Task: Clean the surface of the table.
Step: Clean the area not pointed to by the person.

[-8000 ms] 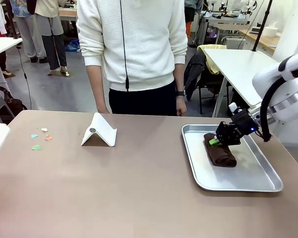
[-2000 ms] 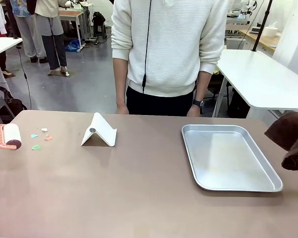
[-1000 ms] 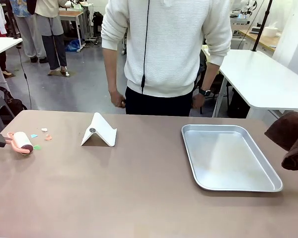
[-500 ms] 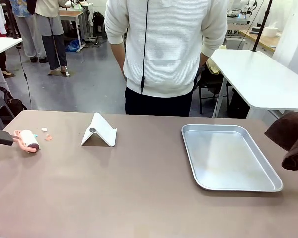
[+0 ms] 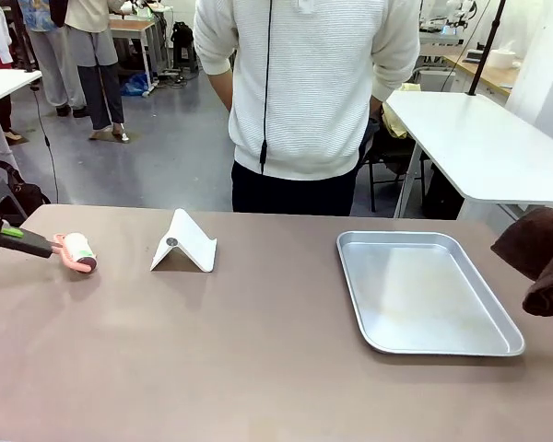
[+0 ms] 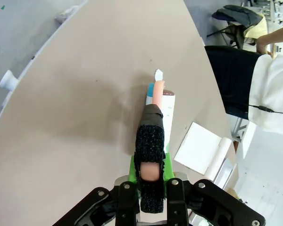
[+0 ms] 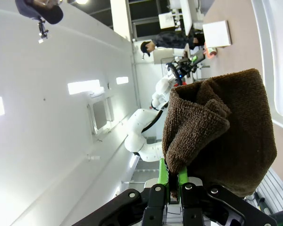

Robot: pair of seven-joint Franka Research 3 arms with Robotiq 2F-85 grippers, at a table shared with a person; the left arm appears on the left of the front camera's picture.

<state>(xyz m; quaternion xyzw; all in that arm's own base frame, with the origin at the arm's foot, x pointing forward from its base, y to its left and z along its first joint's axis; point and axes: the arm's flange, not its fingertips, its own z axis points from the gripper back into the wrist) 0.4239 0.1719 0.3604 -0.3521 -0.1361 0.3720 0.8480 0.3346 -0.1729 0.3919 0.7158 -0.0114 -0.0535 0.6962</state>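
Lint roller [image 5: 77, 252] rolled rightward across table [image 5: 258, 354], left gripper [image 6: 151, 174] clamping handle [image 5: 29, 243]

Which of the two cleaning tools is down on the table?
The lint roller, held in the left gripper, sits on the table near its left end. The brown towel hangs from the right gripper, clear of the surface.

There is one wide taupe-brown matte surface [image 5: 258, 378]. On it are one shallow silver metal tray [image 5: 424, 295], one white folded tent-shaped stand [image 5: 186, 244] and one pink-handled lint roller [image 5: 77, 252]. There is one dark brown terry towel [image 5: 537, 250]. Black pincers with green pads number two: left pincer [image 6: 151, 161] and right pincer [image 7: 172, 175]. Small paper scraps number perhaps two, though they are hard to make out: one white scrap [image 6: 158, 74] and one blue scrap [image 6: 150, 89]. One person in a white sweater [image 5: 304, 83].
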